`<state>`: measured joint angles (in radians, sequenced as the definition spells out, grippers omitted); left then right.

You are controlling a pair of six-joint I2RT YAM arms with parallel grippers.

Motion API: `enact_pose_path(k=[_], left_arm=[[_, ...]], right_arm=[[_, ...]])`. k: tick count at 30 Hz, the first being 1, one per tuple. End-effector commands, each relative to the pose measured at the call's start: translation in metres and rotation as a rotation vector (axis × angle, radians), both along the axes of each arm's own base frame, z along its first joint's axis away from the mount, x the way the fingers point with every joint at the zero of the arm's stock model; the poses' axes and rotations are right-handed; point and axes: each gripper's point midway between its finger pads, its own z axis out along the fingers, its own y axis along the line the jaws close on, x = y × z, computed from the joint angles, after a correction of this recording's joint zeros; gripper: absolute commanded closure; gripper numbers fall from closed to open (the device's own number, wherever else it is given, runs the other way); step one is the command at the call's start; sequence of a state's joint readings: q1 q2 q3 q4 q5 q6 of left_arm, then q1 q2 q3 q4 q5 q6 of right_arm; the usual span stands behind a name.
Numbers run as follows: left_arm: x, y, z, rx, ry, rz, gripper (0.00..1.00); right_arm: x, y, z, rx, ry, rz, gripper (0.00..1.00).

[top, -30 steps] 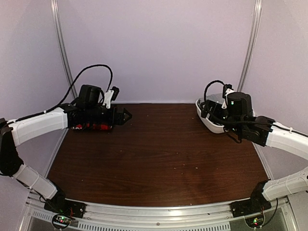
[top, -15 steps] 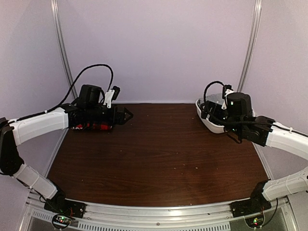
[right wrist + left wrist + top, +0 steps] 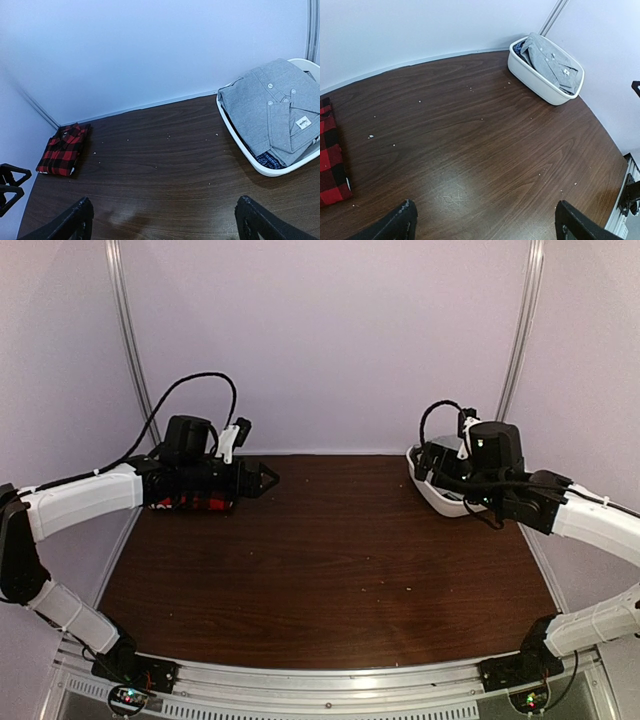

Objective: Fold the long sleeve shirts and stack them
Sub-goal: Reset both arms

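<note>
The left gripper [image 3: 487,226] stands with its two black fingers spread wide and nothing between them, only bare wood showing in the gap. It hangs above the far left part of the dark brown wooden tabletop [image 3: 330,560], pointing toward the middle. Just beside and below it, near the far left corner, lies the red-and-black checked flannel shirt [image 3: 63,150], folded into a compact rectangle and flat on the wood. In the top view most of the shirt is hidden under the left arm.

The right gripper [image 3: 162,225] is likewise spread wide and grasps nothing. It is held above the far right part of the tabletop, high up and in front of the white oval plastic basket [image 3: 540,92] that sits in the far right corner. In the basket lies a folded grey button-front shirt [image 3: 272,107] with a small white label, on top of a blue checked fabric [image 3: 267,160] that peeks out at the near rim. The middle of the tabletop carries scattered pale specks.
</note>
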<state>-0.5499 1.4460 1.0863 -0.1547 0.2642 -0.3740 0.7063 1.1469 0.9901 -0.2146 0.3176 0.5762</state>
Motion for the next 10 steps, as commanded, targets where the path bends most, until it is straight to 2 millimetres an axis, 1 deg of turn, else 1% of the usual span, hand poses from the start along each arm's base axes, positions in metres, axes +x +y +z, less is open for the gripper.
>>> enact_pose_path(k=[1,10], left_arm=[[0.0042,-0.0036,0.0092,-0.023,-0.037,-0.004,0.02],[0.0038,-0.0012,0.0168,-0.013,-0.056,0.001,0.02]], right_arm=[[-0.0002,0.0032,-0.0141,-0.006,0.037,0.017,0.00],[0.0048,0.0092,-0.0082,-0.005,0.006,0.034,0.00]])
